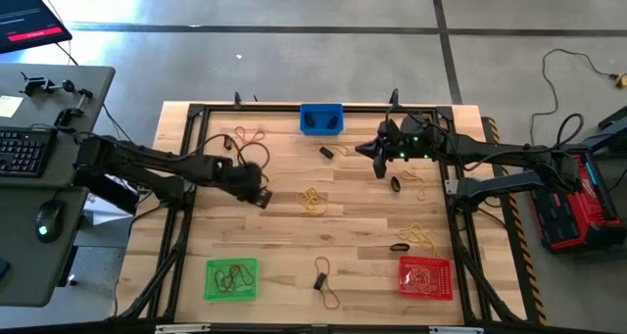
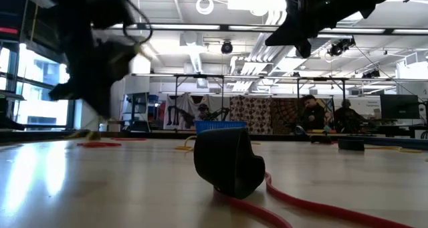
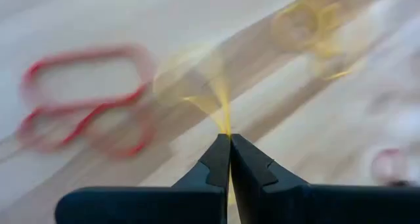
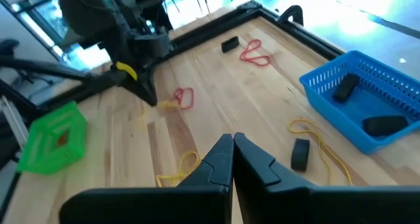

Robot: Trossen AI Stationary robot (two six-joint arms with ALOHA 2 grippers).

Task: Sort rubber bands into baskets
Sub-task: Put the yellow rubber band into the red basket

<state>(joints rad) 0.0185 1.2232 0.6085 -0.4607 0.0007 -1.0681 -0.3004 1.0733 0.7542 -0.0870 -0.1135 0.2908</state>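
A yellow band [image 3: 222, 106] is pinched at the tips of the left gripper [image 3: 230, 140], whose jaws are pressed together on it, low over the table's [image 1: 294, 236] left-centre beside a red band [image 3: 79, 92]. To do this well I would lift straight up until the band hangs free of its neighbours, then carry it over its basket before letting go; the green basket [image 1: 231, 279] is nearest. The right gripper [image 4: 232, 142] waits closed and empty near the blue basket [image 1: 320, 119]; no writing or brand is legible.
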